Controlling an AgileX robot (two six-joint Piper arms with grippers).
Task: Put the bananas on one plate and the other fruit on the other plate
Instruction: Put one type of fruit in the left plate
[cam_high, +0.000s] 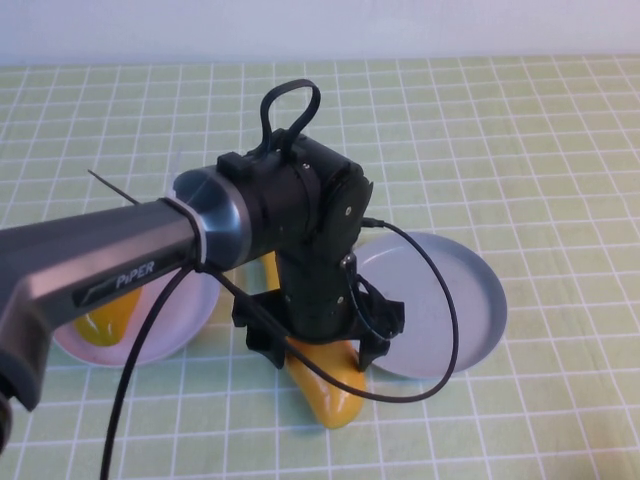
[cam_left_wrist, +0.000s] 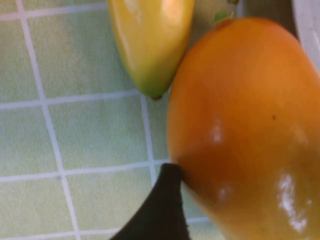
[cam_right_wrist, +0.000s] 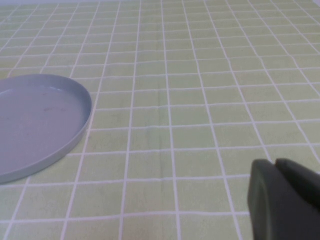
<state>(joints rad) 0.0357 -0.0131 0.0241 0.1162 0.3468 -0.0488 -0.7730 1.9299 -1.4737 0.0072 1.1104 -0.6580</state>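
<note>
Fruit sits under my left gripper (cam_high: 318, 345), which hangs low over the checked green tablecloth (cam_high: 520, 120) between the two plates. From the high view the fingertips show on either side of the orange mango, and I go to the left wrist view: one dark finger (cam_left_wrist: 160, 210) rests against the side of the redder orange mango (cam_left_wrist: 245, 130), touching its skin. The other finger is out of frame, but the jaws stand wide apart; I cannot tell whether they are clamped on the fruit. A banana tip (cam_left_wrist: 150, 45), yellow going green at the end, lies just beside that mango on the cloth.

In the high view I see the orange mango (cam_high: 330, 385) poking out below the gripper, lying on the cloth between the plates. The pale pink plate (cam_high: 185, 320) is on the left and holds the yellower mango (cam_high: 110, 315). The grey-blue plate (cam_high: 440, 300) is on the right, partly behind the arm's cable.

My right gripper (cam_right_wrist: 285, 200) shows only in its own wrist view as a dark fingertip low over bare cloth, well apart from the grey-blue plate's rim. Its jaws are shut on nothing.
</note>
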